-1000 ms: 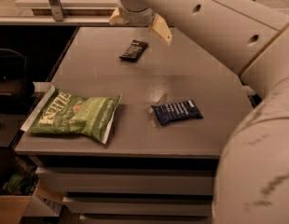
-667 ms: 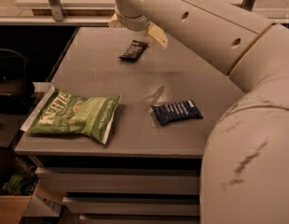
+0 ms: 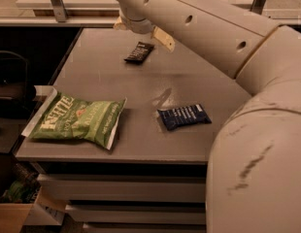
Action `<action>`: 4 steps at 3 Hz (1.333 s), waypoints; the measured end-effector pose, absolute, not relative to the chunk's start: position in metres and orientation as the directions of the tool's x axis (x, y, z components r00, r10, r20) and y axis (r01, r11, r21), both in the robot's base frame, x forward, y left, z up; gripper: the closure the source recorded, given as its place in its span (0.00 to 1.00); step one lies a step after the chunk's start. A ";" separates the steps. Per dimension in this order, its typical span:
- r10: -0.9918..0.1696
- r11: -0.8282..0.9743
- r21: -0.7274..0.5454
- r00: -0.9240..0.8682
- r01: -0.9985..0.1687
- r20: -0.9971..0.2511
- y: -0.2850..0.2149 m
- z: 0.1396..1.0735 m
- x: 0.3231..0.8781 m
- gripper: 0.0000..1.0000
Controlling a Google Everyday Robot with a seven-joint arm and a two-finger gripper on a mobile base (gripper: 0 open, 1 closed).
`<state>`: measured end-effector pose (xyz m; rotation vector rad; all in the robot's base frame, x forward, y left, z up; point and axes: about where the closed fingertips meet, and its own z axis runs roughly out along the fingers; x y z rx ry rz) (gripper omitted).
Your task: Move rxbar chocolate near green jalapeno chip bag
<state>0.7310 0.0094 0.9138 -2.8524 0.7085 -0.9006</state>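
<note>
The rxbar chocolate [image 3: 139,52], a small dark bar wrapper, lies flat at the far middle of the table. The green jalapeno chip bag [image 3: 76,120] lies flat near the table's front left edge, well apart from the bar. My gripper [image 3: 142,35] hangs just behind and above the bar, with its cream fingers [image 3: 163,38] spread to either side. It is open and holds nothing. The arm reaches in from the right across the top of the view.
A dark blue packet [image 3: 184,116] with white text lies front right of centre on the grey table [image 3: 155,144]. Drawers sit under the table's front edge. A cardboard box [image 3: 14,212] stands on the floor at lower left. A shelf with a metal post [image 3: 56,1] runs behind.
The arm has swung further into view and now fills more of the right side. The gripper stays over the far end by the bar. The bar, bag and blue packet have not moved.
</note>
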 end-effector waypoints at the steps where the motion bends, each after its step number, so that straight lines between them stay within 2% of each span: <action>1: -0.442 -0.892 -0.172 0.723 -0.418 0.531 0.006 0.897 0.746 0.00; 4: -0.415 -0.904 -0.126 0.771 -0.408 0.483 0.009 0.850 0.783 0.00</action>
